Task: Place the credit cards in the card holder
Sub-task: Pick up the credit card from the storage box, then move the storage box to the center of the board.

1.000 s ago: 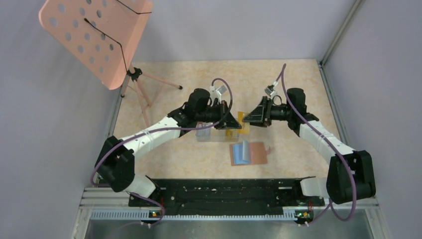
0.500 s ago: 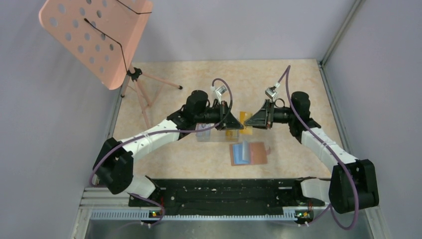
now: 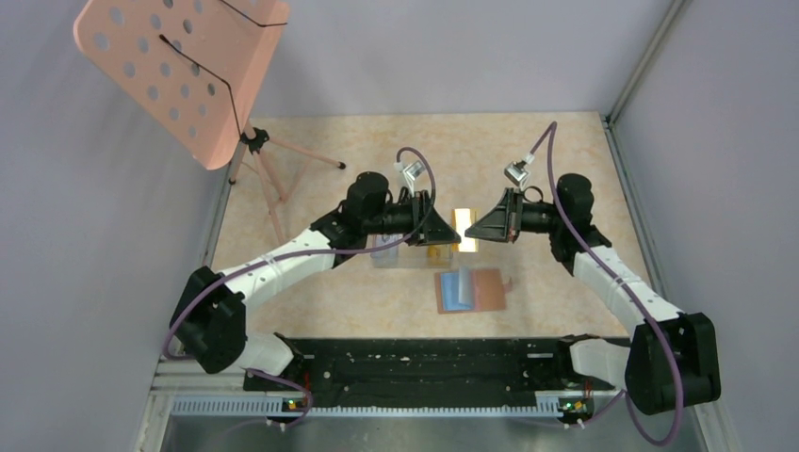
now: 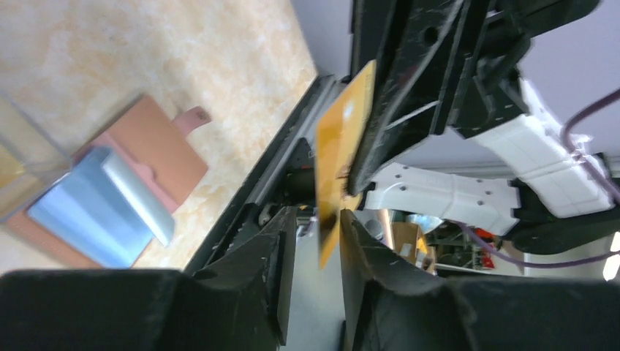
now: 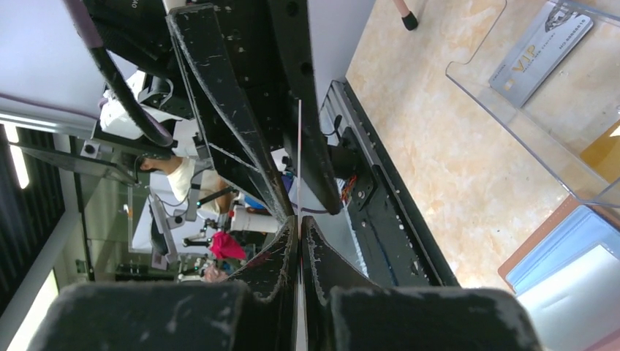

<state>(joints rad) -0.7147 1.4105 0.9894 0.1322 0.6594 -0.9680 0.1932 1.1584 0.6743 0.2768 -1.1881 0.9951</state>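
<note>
- Top view: two arms reach in from either side and meet over the middle of a pale, marbled bench (image 3: 565, 151).
- The left hand (image 3: 451, 232) and the right hand (image 3: 472, 233) face each other tip to tip, with a yellow card (image 3: 463, 231) held roughly flat between them, up off the bench.
- Just below the meeting point, nearer the arm bases, the card holder (image 3: 485, 290) lies open and flat with its blue lining facing up.
- A clear plastic box (image 3: 400, 254) sits under the left hand, beside the card holder.
- A pink perforated stand (image 3: 179, 71) on thin legs rises at the far left.
- Left wrist view: the left hand (image 4: 319, 223) has its fingers slightly spread. The lower end of the yellow card (image 4: 340, 153) sits in the gap, with space showing on one side.
- The right hand (image 4: 358, 172) comes in from above and pinches the card higher up.
- The open card holder (image 4: 164, 150) lies on the bench below, at the left.
- Right wrist view: the right hand (image 5: 299, 219) is pressed together on the yellow card (image 5: 299, 161), seen edge-on as a thin line.
- The left hand (image 5: 307, 190) straddles the card from above.
- At the right, the clear plastic box (image 5: 504, 110) holds a pale card (image 5: 539, 50) marked VIP and another yellow-orange card (image 5: 605, 152). A corner of the card holder (image 5: 577, 245) shows below it.
</note>
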